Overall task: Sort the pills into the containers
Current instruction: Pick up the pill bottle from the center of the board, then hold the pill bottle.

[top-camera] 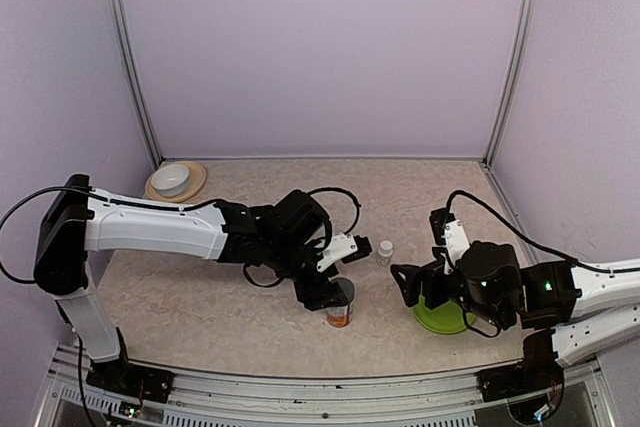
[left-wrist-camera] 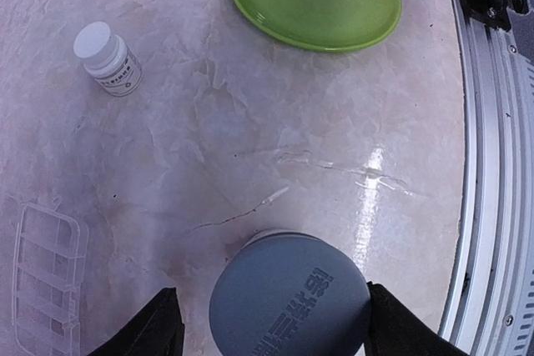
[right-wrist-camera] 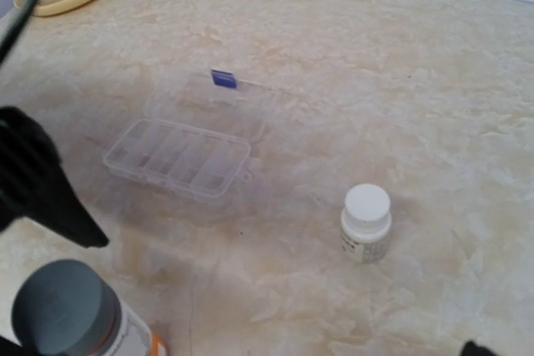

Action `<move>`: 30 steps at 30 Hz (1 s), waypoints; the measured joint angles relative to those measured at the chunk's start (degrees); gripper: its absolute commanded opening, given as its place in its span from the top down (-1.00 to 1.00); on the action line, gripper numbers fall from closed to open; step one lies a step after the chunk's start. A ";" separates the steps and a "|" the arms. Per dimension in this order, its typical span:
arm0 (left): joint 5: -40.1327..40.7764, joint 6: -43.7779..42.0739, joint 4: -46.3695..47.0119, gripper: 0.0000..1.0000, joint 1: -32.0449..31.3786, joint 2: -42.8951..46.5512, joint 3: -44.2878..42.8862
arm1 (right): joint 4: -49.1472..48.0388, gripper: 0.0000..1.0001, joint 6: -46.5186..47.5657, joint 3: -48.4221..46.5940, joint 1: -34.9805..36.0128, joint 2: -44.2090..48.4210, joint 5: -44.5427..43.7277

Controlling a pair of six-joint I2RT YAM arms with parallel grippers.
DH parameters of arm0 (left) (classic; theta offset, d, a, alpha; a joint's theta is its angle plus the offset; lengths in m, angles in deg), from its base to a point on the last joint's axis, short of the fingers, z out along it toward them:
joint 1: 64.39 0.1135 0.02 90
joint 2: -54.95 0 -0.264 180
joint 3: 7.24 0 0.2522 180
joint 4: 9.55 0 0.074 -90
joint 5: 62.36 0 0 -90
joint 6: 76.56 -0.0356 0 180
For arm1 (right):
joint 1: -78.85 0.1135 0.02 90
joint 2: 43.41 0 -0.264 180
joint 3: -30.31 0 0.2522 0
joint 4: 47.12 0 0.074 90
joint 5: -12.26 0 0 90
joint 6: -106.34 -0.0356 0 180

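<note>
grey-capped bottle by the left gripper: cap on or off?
On. The grey-capped bottle stands upright with its grey cap covering the top, seen in both wrist views, between the left gripper's fingers.

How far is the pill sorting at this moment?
Done: nothing visible; the clear box lies open, compartments apparently empty. In hand: the left end effector straddles the grey-capped bottle, not yet clamped. Left: opening the bottle and sorting the pills; the right end effector is open, holding nothing.

You see a beige marbled tabletop (top-camera: 180,299) enclosed by three plain lilac wall panels (top-camera: 320,47), joined at two upright silver metal corner posts (top-camera: 131,57); a grey metal rail (left-wrist-camera: 488,206) borders its near edge
</note>
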 measured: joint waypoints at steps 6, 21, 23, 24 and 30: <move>-0.24 0.11 0.13 0.10 -0.11 0.00 0.00 | -0.33 -1.00 -0.13 1.07 -0.63 -0.02 0.83; -2.19 0.76 2.84 0.42 1.07 4.31 2.82 | -12.17 -1.00 10.19 6.23 -3.15 -0.33 13.60; -2.95 1.09 3.56 0.42 1.84 6.54 3.32 | -15.58 -1.00 12.41 7.17 -3.91 -0.61 17.31; -3.19 1.14 4.00 0.43 2.14 7.74 3.34 | -17.31 -1.00 13.38 7.58 -4.33 -0.79 19.12; -5.88 1.25 6.78 0.49 3.32 12.15 3.32 | -30.38 -1.00 17.68 10.95 -8.79 -2.16 31.98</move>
